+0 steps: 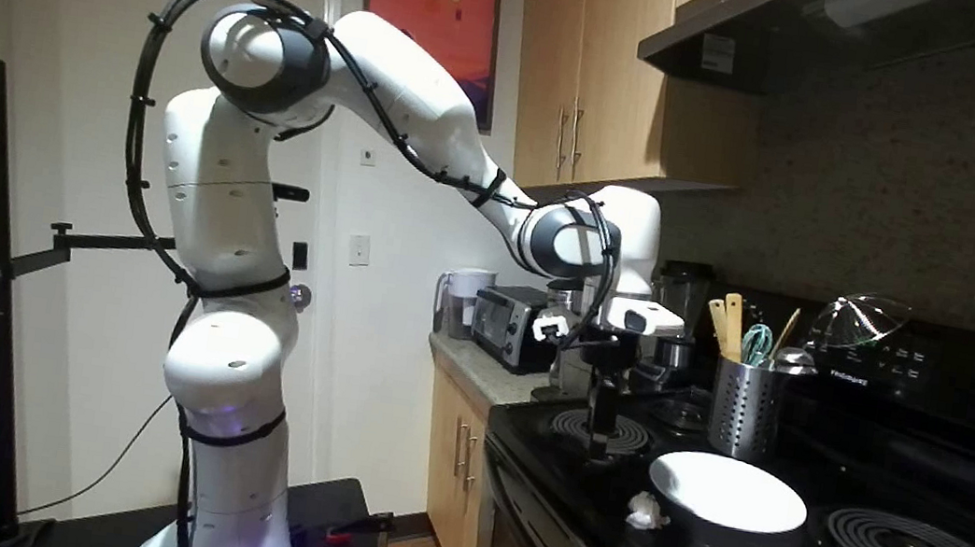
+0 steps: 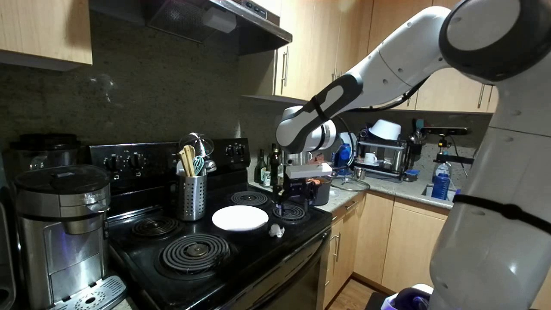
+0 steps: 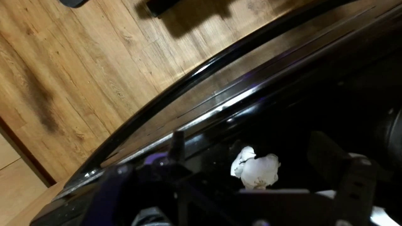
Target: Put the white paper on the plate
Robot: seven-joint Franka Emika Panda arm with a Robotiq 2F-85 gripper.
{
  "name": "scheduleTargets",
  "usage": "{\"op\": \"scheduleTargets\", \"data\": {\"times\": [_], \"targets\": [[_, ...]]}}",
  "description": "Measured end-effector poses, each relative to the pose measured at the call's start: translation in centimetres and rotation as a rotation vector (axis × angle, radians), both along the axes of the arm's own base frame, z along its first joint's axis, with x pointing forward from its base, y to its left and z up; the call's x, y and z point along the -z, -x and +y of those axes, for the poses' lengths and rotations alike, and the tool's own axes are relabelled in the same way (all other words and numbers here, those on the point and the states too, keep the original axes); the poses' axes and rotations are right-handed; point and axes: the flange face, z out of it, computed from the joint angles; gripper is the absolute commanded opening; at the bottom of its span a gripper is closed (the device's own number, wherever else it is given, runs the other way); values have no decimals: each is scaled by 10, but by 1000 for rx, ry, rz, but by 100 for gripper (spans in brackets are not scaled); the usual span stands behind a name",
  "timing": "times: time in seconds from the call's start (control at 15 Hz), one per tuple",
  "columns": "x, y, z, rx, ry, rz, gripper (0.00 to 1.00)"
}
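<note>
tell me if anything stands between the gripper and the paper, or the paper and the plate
Nothing visible stands in the way. In the wrist view, the open gripper has the paper in plain sight between its two sides. In both exterior views, only a strip of stovetop shows between the paper and the plate.

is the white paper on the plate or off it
Off it. In both exterior views the crumpled white paper lies on the black stovetop, beside the plate.

In wrist view, plate (image 3: 380,216) mostly hidden behind blurred gripper (image 3: 248,141), stove (image 3: 317,103) cut off
</note>
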Motion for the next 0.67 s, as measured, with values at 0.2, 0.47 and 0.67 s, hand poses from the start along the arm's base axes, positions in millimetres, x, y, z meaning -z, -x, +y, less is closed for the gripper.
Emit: {"op": "scheduleTargets", "data": {"times": [0.2, 0.47, 0.67], "targets": [[18, -24, -7, -1, 23, -3, 100], [50, -49, -6, -10, 68, 10, 100], [68, -64, -3, -19, 80, 19, 100]]}}
